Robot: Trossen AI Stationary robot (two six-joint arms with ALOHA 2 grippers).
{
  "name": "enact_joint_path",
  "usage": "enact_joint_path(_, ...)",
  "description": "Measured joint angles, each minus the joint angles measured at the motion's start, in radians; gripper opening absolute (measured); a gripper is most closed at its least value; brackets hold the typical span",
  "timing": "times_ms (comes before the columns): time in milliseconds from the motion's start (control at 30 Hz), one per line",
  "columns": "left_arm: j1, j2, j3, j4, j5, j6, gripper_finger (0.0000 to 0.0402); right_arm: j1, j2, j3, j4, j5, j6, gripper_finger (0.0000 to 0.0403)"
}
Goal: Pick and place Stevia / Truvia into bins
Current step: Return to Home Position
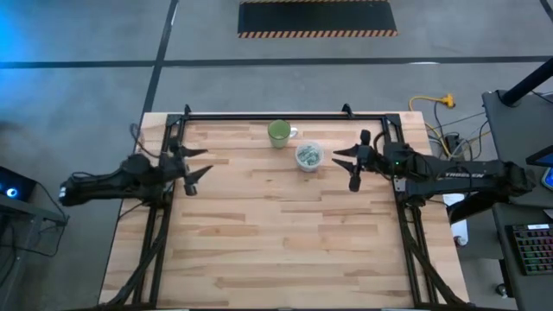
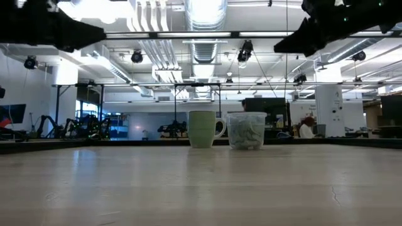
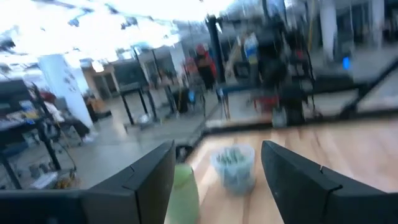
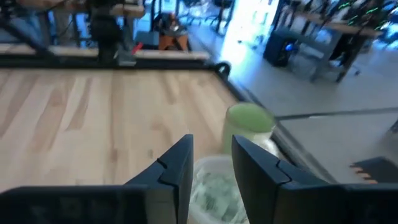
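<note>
Since the sachets (image 2: pixel 246 133) all seem to lie inside the cup (image 1: pixel 308 156), neither arm has anything to carry. Both hang at the table's sides as if parked, which suits a return to rest.

The left gripper (image 1: pixel 200 164) hovers high over the left edge, pointing inward. Its fingers (image 3: pixel 155 180) are partly open with nothing between them. Mug and cup show through that gap in its wrist view, well apart from it.

The mug (image 1: pixel 279 133) is green and stands upright near the far rail. I judge it no part of the job.

The cup stands upright just beside the mug, to its right and a little nearer. The sachets are heaped to most of its height. It sits near the middle of the far edge, probably so that either arm can reach it.

The right gripper (image 1: pixel 347 168) hovers near the cup on its right, raised well above the rim. Its fingers are partly open and hold nothing.

The table (image 1: pixel 285 233) is of pale wooden boards inside a dark frame, and I see no loose sachet on it.

Around it lies grey concrete floor, with a hazard-striped mat (image 1: pixel 317 17) beyond. The low view shows an open workshop with ceiling ducts, lamps and benches.
</note>
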Motion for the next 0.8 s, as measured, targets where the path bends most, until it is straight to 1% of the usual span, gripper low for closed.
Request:
enact_joint_path(133, 0.000, -0.113, -0.042, -0.015, -0.001, -0.041, 0.0222, 0.001, -0.009, -0.023, 0.002, -0.010, 0.027, 0.0095)
enact_joint_path(200, 0.000, -0.142, -0.049, -0.028, 0.002, -0.061, 0.0222, 0.008, -0.011, -0.026, 0.005, -0.016, 0.035, 0.0093)
enact_joint_path(300, 0.000, -0.133, -0.063, -0.047, 0.015, -0.088, 0.0222, 0.032, -0.015, -0.040, 0.040, -0.037, 0.040, 0.0090)
enact_joint_path(433, -0.001, -0.107, -0.092, -0.004, 0.026, -0.106, 0.0222, 0.075, -0.017, -0.064, 0.109, -0.037, 0.031, 0.0088)
enact_joint_path(567, -0.001, -0.125, -0.108, 0.013, 0.109, -0.131, 0.0222, 0.112, -0.033, -0.078, 0.131, -0.037, 0.026, 0.0092)
enact_joint_path(667, -0.001, -0.134, -0.126, -0.008, 0.174, -0.156, 0.0222, 0.142, -0.048, -0.091, 0.137, -0.036, 0.027, 0.0095)
enact_joint_path(800, -0.001, -0.133, -0.144, 0.015, 0.179, -0.157, 0.0222, 0.168, -0.085, -0.118, 0.176, -0.033, 0.025, 0.0094)
